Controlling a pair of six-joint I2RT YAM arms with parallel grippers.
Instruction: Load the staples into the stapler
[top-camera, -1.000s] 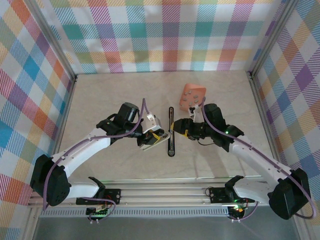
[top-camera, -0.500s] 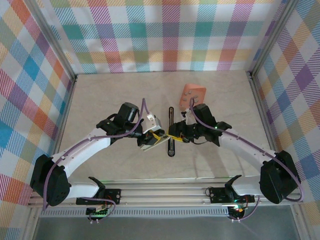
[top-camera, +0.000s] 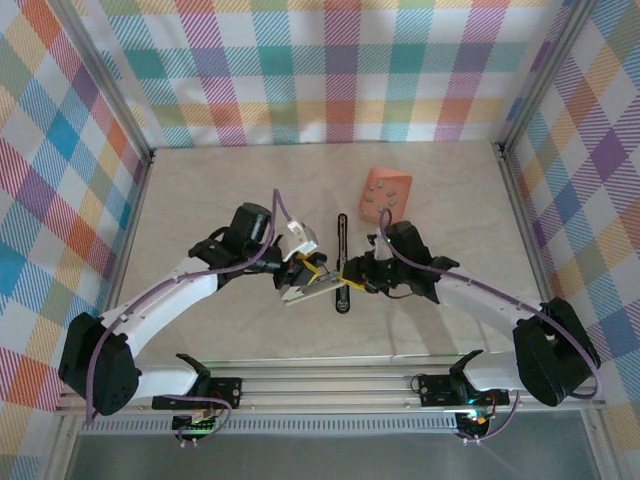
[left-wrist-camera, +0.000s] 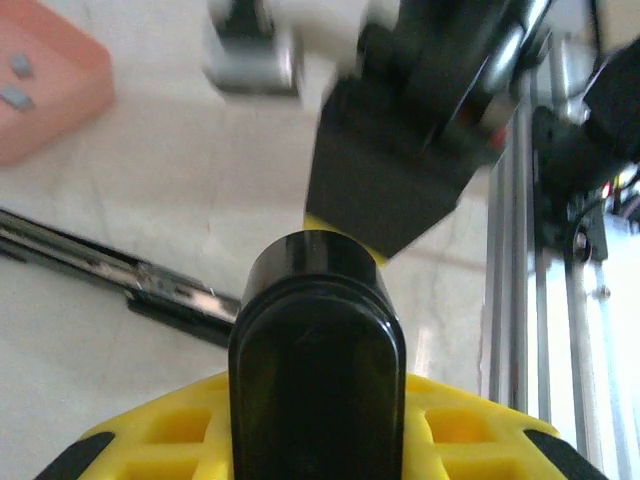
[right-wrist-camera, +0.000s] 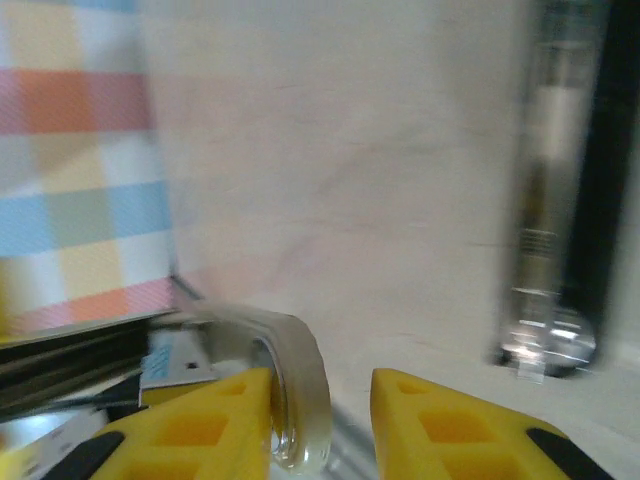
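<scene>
We see the stapler (top-camera: 342, 245) open, its base running twelve to six. The left gripper (top-camera: 312, 273) clamps a separate black piece. The right gripper (top-camera: 352, 276) has its jaws part open.

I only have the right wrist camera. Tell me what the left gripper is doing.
Observer: The left gripper is shut on a black rounded piece.
Operator: Give me the tray's position.
Observer: The pink tray sits on the table, just right of the stapler's far end, not touching it.
Operator: Report its contents.
Observer: Small grey staples lie inside.
</scene>
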